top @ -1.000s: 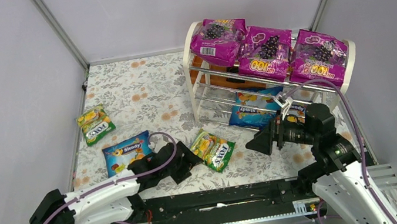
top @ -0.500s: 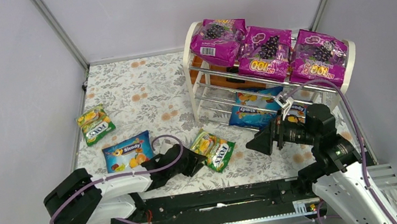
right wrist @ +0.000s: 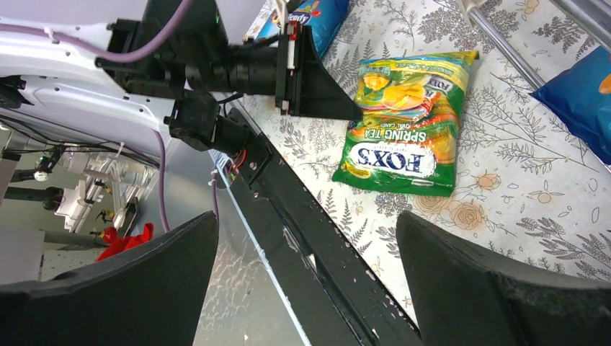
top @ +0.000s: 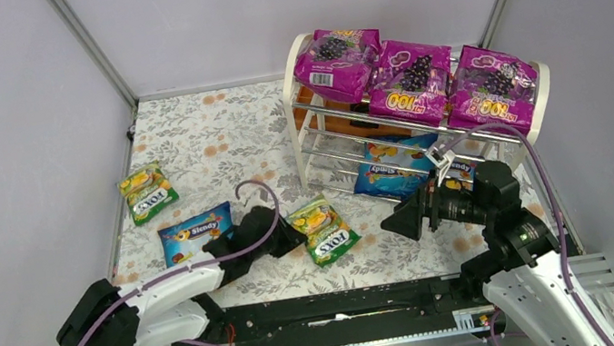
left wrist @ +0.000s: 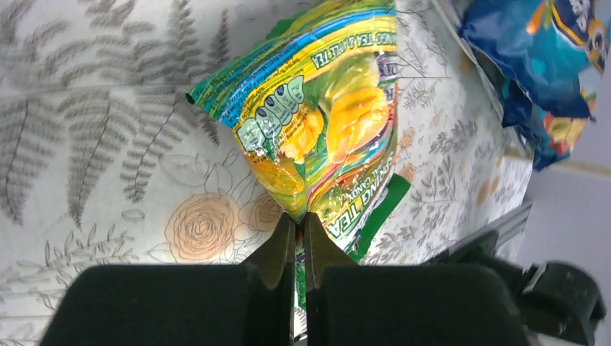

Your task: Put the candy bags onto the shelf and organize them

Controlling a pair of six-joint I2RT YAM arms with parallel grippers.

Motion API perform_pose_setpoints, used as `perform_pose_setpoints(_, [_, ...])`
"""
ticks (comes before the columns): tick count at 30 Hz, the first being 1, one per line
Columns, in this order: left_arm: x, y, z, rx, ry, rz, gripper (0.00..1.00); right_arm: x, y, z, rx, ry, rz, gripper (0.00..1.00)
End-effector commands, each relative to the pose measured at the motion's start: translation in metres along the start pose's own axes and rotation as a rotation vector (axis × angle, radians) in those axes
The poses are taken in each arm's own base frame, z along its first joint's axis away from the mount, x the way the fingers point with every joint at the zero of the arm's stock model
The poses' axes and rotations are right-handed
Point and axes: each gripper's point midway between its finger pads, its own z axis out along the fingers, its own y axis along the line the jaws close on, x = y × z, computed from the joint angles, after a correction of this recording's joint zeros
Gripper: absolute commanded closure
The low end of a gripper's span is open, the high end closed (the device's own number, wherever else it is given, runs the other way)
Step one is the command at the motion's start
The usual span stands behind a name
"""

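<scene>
My left gripper [top: 291,234] [left wrist: 299,218] is shut on the left edge of a green-yellow FOX'S candy bag [top: 323,231] [left wrist: 324,122] [right wrist: 403,133], which lies on the floral table. My right gripper [top: 391,221] [right wrist: 306,227] hangs open and empty to the right of that bag. The shelf [top: 296,57] stands at the back right with three magenta bags [top: 409,82] across its top tier and blue Slendy bags [top: 395,169] on the lowest one. Another Slendy bag [top: 196,233] and a second FOX'S bag [top: 147,193] lie on the table at the left.
A black rail [top: 333,307] runs along the table's near edge between the arm bases. Grey enclosure walls with metal posts [top: 87,45] close in the left, back and right sides. The shelf's chrome rods [right wrist: 504,47] reach close to the held bag.
The left gripper's jaws have closed on the FOX'S bag's left edge. The bag has turned and slid slightly left. The right arm has not moved.
</scene>
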Motion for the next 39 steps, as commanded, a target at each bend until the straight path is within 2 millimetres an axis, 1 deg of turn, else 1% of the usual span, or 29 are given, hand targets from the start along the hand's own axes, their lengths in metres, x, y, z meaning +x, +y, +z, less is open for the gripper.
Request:
perform_pose_setpoints(1, [0.013, -0.013, -0.015, 0.174, 0.264, 0.355, 1.0, -0.004, 0.005, -0.004, -0.01, -0.023, -0.037, 0.0])
perform_pose_setpoints(3, [0.016, -0.013, -0.021, 0.27, 0.363, 0.344, 1.0, -0.004, 0.006, -0.004, -0.016, -0.021, -0.039, 0.0])
perform_pose_setpoints(4, [0.013, -0.01, -0.02, 0.278, 0.379, 0.32, 1.0, -0.004, 0.006, -0.003, -0.016, -0.021, -0.037, 0.0])
perform_pose_setpoints(8, [-0.003, -0.004, -0.004, 0.228, 0.357, 0.192, 1.0, -0.005, 0.008, -0.005, -0.017, -0.022, -0.037, 0.0])
perform_pose_setpoints(9, [-0.006, -0.003, 0.0, 0.216, 0.335, 0.157, 0.95, -0.005, 0.009, -0.005, -0.017, -0.023, -0.04, 0.0])
perform_pose_setpoints(10, [-0.006, 0.001, 0.001, 0.21, 0.314, 0.131, 0.81, -0.005, 0.01, -0.006, -0.017, -0.024, -0.044, 0.0])
perform_pose_setpoints(11, [-0.007, 0.001, 0.001, 0.22, 0.288, 0.105, 0.7, -0.005, 0.01, -0.007, -0.015, -0.025, -0.045, 0.0])
perform_pose_setpoints(12, [-0.009, 0.001, 0.0, 0.226, 0.26, 0.075, 0.6, -0.004, 0.01, -0.007, -0.013, -0.022, -0.045, 0.0])
perform_pose_setpoints(13, [-0.01, 0.004, -0.002, 0.223, 0.229, 0.042, 0.54, -0.004, 0.01, -0.008, -0.013, -0.021, -0.045, 0.0])
perform_pose_setpoints(14, [-0.01, 0.009, -0.003, 0.21, 0.206, -0.001, 0.5, -0.003, 0.01, -0.008, -0.013, -0.022, -0.046, 0.0])
perform_pose_setpoints(16, [-0.007, 0.014, -0.007, 0.192, 0.155, -0.062, 0.48, -0.004, 0.01, -0.007, -0.018, -0.024, -0.046, 0.0])
perform_pose_setpoints(17, [-0.008, 0.017, -0.006, 0.154, 0.105, -0.094, 0.45, -0.004, 0.01, -0.007, -0.018, -0.024, -0.044, 0.0])
perform_pose_setpoints(18, [-0.003, 0.016, -0.009, 0.147, 0.093, -0.093, 0.42, -0.005, 0.011, -0.007, -0.021, -0.026, -0.045, 0.0])
perform_pose_setpoints(20, [-0.006, 0.018, -0.008, 0.112, 0.022, -0.168, 0.38, -0.008, 0.014, -0.007, -0.027, -0.031, -0.05, 0.0])
perform_pose_setpoints(22, [-0.006, 0.021, -0.004, 0.089, -0.016, -0.226, 0.35, -0.011, 0.018, -0.008, -0.038, -0.039, -0.058, 0.0])
perform_pose_setpoints(27, [0.01, 0.027, 0.012, -0.005, -0.015, -0.218, 0.31, -0.017, 0.025, -0.012, -0.048, -0.057, -0.081, 0.0])
perform_pose_setpoints(29, [0.01, 0.032, 0.022, -0.051, -0.031, -0.193, 0.32, -0.019, 0.027, -0.014, -0.049, -0.068, -0.09, 0.0])
perform_pose_setpoints(30, [0.008, 0.033, 0.026, -0.067, -0.047, -0.191, 0.35, -0.021, 0.028, -0.015, -0.048, -0.078, -0.093, 0.0])
perform_pose_setpoints(32, [0.004, 0.031, 0.032, -0.066, -0.065, -0.192, 0.49, -0.023, 0.031, -0.016, -0.05, -0.092, -0.096, 0.0])
perform_pose_setpoints(33, [0.003, 0.029, 0.033, -0.061, -0.07, -0.191, 0.58, -0.025, 0.033, -0.018, -0.051, -0.099, -0.096, 0.0])
perform_pose_setpoints(34, [0.001, 0.026, 0.033, -0.052, -0.077, -0.18, 0.67, -0.025, 0.035, -0.019, -0.052, -0.1, -0.096, 0.0])
perform_pose_setpoints(37, [-0.005, 0.015, 0.029, -0.014, -0.094, -0.122, 0.9, -0.031, 0.049, -0.029, -0.066, -0.13, -0.135, 0.0])
perform_pose_setpoints(38, [-0.007, 0.012, 0.027, 0.001, -0.099, -0.108, 0.97, -0.034, 0.052, -0.032, -0.069, -0.146, -0.149, 0.0])
perform_pose_setpoints(39, [-0.009, 0.006, 0.025, 0.025, -0.104, -0.096, 1.0, -0.036, 0.056, -0.036, -0.072, -0.163, -0.165, 0.0])
